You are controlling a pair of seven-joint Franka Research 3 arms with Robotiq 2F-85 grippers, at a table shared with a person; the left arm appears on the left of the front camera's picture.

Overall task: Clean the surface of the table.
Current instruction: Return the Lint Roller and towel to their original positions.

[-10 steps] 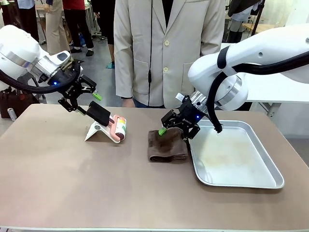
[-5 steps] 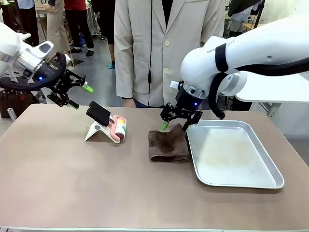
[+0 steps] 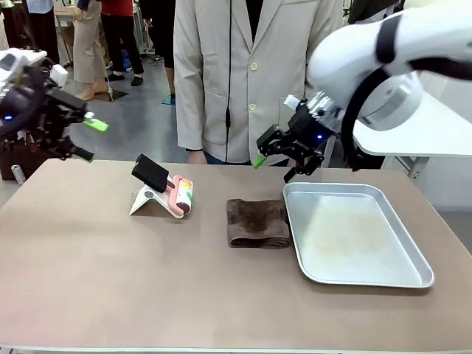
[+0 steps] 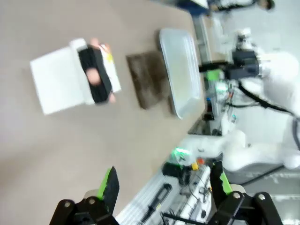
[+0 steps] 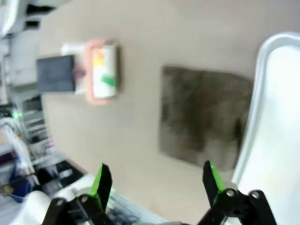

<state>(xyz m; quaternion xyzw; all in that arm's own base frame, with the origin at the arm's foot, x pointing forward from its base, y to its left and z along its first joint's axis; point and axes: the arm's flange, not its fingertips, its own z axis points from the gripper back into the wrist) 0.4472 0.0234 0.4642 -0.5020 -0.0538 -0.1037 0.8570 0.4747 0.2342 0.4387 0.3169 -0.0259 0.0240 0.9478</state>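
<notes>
I see the brown surface (image 3: pixel 110 280) spanning the whole front view, running from my side to the person (image 3: pixel 251 74) in a pale jacket standing at its far edge. On its right part lies the silver metal tray (image 3: pixel 361 274), flat, with its near left rim just beside the folded brown cloth (image 3: pixel 257 223), which rests near the middle of the surface. Left of the cloth, well apart from it, a lint roller (image 3: pixel 177 193) with a black handle and pink head leans on a small white stand (image 3: pixel 147 201).

My right gripper (image 3: pixel 282 156) hangs in the air above the far edge of the surface, over the gap between cloth and tray, its fingers spread wide and holding nothing. From its wrist camera I look down past both green-tipped fingers (image 5: pixel 101 180) at cloth, roller and tray rim.

My left gripper (image 3: pixel 77 136) is raised off the far left corner, fingers also spread wide and empty.
</notes>
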